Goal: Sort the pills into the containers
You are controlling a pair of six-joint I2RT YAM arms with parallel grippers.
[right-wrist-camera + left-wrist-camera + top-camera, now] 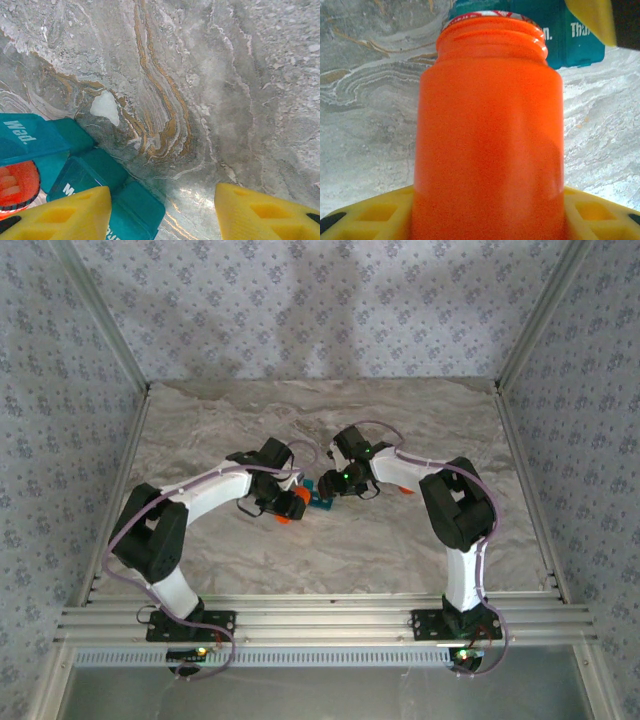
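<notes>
The orange pill bottle (487,130) lies tipped between the yellow fingers (365,215) of my left gripper (487,200), which is shut on its body. Its open mouth points at the teal containers (570,40), a strip of joined lidded compartments on the table. From above, the bottle (291,506) and the containers (322,500) sit mid-table between both grippers. My right gripper (162,210) hovers open just above the strip's end; its left finger (65,215) overlaps the containers (100,175) and its right finger stands over bare table. The pills show inside the bottle's mouth.
The marble-patterned tabletop (400,420) stretches behind and to both sides of the arms. Patterned walls and metal rails (310,615) bound it. A pale patch (105,107) marks the surface near the strip.
</notes>
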